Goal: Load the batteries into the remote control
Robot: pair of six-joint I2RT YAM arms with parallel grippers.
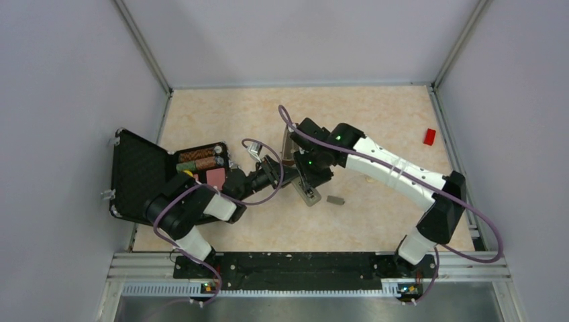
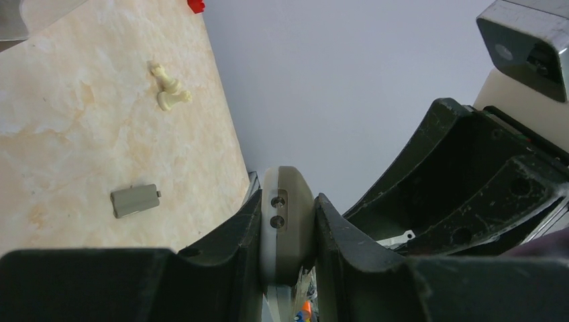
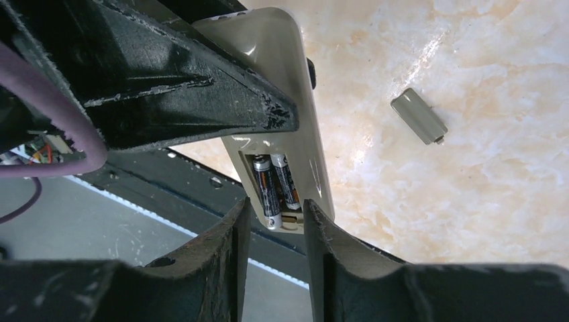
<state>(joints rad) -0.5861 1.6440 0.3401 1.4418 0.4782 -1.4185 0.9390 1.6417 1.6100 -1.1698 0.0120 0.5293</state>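
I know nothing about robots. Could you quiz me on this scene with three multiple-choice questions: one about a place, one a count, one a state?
1. Where is the grey cover piece?
A) flat on the table, apart from the remote control
B) clipped onto the remote
C) propped against a wall

2. How many batteries sit in the remote's open compartment?
A) none
B) one
C) two

3. What is the left gripper doing?
A) clamping the remote
B) hanging open
C) gripping the cover piece

Answers: 1 A, it lies alone on the surface. 2 C, two dark cells lie side by side. 3 A, its fingers press the remote's sides.
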